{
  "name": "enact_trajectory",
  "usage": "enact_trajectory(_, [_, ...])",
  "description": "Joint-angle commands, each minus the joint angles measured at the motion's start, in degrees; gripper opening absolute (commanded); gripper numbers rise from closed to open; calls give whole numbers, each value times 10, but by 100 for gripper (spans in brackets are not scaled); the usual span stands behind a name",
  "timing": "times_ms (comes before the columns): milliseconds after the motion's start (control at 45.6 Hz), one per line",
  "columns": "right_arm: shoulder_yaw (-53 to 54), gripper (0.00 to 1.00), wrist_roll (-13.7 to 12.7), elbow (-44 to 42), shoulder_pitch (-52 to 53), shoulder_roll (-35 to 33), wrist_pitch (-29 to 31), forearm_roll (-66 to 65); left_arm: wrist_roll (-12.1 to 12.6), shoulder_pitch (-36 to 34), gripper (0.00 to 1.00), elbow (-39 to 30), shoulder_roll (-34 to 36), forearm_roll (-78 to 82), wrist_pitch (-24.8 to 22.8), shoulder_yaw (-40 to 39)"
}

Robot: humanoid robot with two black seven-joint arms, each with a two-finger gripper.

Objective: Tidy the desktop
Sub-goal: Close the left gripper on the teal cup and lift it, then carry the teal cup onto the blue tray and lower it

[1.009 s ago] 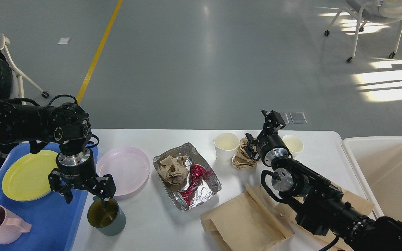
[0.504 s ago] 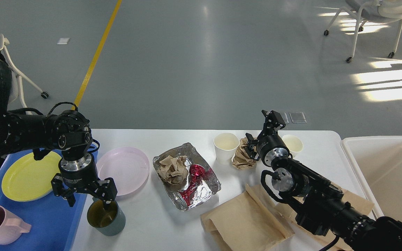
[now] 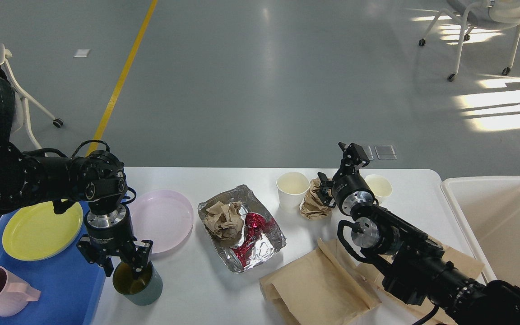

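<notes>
Bench (image 3: pixel 224 289), white flat tabletop: dark green cylindrical mug (image 3: pixel 137 283) sits right under left gripper (image 3: pixel 122 266), fingers apart straddling its near-left rim; right gripper's fingers I can't tell.

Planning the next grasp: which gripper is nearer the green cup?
Left. The left gripper is right at the green cup's rim, one finger inside; the right gripper is far across the desktop.
</notes>
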Motion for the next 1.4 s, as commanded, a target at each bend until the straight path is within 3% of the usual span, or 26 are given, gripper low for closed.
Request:
enact_trajectory(0, [0, 100, 0, 0, -1, 0, 0, -1, 0, 6, 51, 11, -3, 2, 0, -3])
enact_trajectory(285, [0, 100, 0, 0, 0, 0, 0, -1, 2, 8, 22, 13, -5, 5, 0, -3])
enact_trajectory(461, [0, 100, 0, 0, -1, 0, 0, 0, 3, 8, 18, 13, -12, 7, 0, -2])
enact_trajectory(614, [-1, 100, 0, 0, 0, 0, 0, 0, 1, 7, 1, 12, -12, 7, 0, -2])
enact_trajectory(1009, [0, 100, 0, 0, 0, 0, 0, -1, 0, -34, 0, -4, 3, 7, 0, -14])
enact_trajectory(1272, [0, 100, 0, 0, 0, 0, 0, 0, 5, -121, 0, -117, 59, 9, 0, -9])
enact_trajectory(1382, [0, 100, 0, 0, -1, 0, 0, 0, 25, -150, 0, -144, 99, 8, 0, -10])
